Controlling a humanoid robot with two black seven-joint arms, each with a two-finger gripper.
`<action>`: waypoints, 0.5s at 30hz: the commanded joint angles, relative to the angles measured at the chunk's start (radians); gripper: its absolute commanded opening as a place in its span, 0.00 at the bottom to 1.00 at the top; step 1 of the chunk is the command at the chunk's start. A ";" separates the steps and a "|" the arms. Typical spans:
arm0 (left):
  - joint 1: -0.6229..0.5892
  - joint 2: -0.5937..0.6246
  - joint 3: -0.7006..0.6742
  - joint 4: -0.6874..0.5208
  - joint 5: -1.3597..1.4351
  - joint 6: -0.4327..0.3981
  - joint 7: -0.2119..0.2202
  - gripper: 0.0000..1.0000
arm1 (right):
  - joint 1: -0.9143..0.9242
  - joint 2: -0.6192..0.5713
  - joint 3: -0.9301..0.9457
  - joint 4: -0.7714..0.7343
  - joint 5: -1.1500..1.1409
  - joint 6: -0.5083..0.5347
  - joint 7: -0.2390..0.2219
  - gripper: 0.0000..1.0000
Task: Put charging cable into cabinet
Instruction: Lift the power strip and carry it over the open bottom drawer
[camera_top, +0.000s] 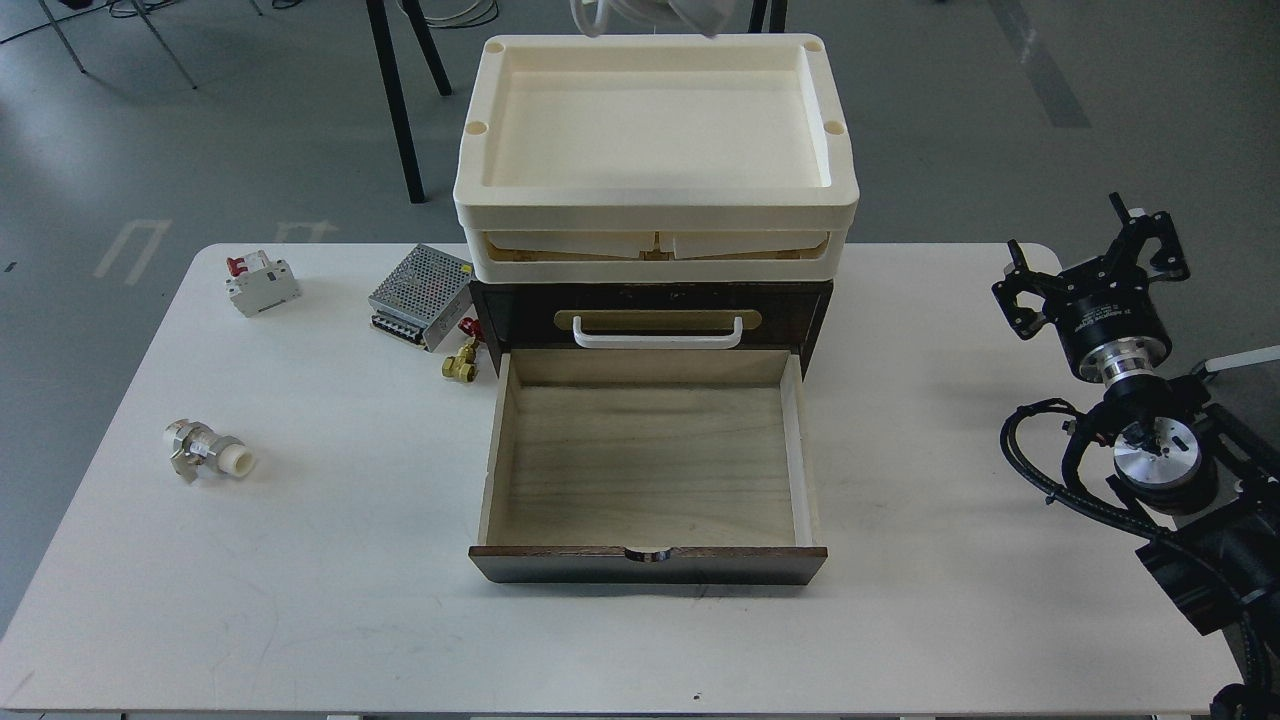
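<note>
The charging cable is not clearly in view; only a pale blurred shape shows at the top edge, too cut off to identify. Judged from the task, it would be light, rigid in the body, floppy in the cord, best gripped across its middle. The cabinet stands mid-table toward the far edge, its lower drawer pulled out and empty. The right gripper hovers by the right edge, jaws spread, holding nothing.
</note>
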 joint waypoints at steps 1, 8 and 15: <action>0.030 -0.113 0.001 -0.105 0.119 0.001 0.018 0.07 | 0.000 0.000 -0.001 0.001 -0.001 0.001 0.000 1.00; 0.255 -0.328 0.011 -0.135 0.289 0.001 0.161 0.07 | 0.000 0.000 -0.001 0.002 0.000 0.000 0.000 1.00; 0.522 -0.371 0.002 -0.106 0.527 0.000 0.181 0.08 | -0.001 0.000 -0.003 0.004 0.000 -0.002 0.000 1.00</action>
